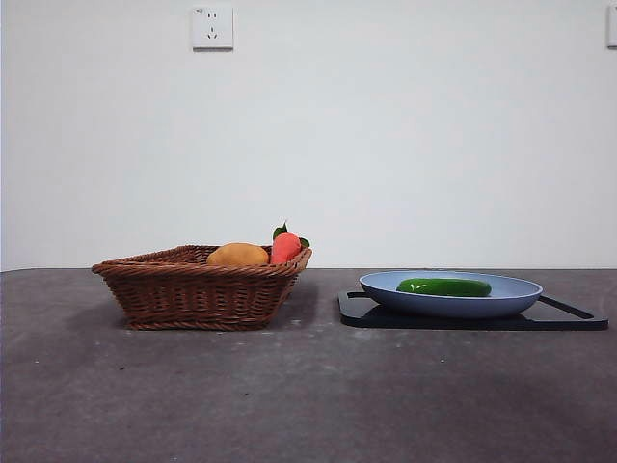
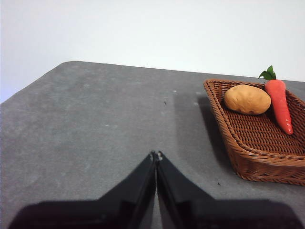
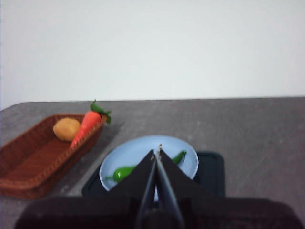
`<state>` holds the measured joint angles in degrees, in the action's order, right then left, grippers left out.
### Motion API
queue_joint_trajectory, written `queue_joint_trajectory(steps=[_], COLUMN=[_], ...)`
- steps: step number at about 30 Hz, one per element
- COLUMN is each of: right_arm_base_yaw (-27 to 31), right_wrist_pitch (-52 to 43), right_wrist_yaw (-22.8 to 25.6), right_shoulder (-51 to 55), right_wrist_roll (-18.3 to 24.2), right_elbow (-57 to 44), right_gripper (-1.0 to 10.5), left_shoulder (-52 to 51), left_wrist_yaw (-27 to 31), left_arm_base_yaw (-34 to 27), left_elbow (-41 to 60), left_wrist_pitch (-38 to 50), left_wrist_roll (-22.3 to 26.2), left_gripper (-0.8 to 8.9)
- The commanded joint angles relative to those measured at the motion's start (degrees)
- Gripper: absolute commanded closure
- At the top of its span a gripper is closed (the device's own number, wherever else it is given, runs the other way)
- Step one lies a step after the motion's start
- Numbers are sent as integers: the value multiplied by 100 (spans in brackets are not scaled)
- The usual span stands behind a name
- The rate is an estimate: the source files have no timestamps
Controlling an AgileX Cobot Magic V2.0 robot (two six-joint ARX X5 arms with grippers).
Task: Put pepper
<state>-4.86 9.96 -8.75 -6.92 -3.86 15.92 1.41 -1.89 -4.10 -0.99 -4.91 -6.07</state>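
The dark-green pepper [image 1: 443,286] lies in a light-blue plate [image 1: 511,299] on a black board [image 1: 569,320], right of centre in the front view. In the right wrist view the pepper [image 3: 121,172] shows on both sides of my right gripper [image 3: 157,153], which is shut, empty and raised some way back from the plate [image 3: 138,152]. My left gripper [image 2: 156,155] is shut and empty over bare table, apart from the wicker basket [image 2: 248,162]. Neither gripper shows in the front view.
The wicker basket [image 1: 193,289] stands left of the plate and holds a yellow-orange rounded item [image 1: 237,255] and a red-orange carrot with green leaves [image 1: 285,245]. A white wall with an outlet [image 1: 212,27] rises behind the grey table.
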Motion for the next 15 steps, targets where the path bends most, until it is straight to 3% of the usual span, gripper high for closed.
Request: queue_joint_trajectory(steps=[1,15], right_arm_base_yaw=[0,-2], right_wrist_pitch=[-254,-243], right_wrist_yaw=[33,31], right_shoulder=[254,695], right_wrist_roll=[-127,-127], right_elbow=[-433,-1460], right_gripper=[943,943], left_shoulder=[-22,-22], left_wrist_yaw=[2,2], left_arm_base_yaw=[-13,-13], left_elbow=[61,61], left_wrist_pitch=[52,52], left_wrist_roll=[-17,-17], left_gripper=[805,805])
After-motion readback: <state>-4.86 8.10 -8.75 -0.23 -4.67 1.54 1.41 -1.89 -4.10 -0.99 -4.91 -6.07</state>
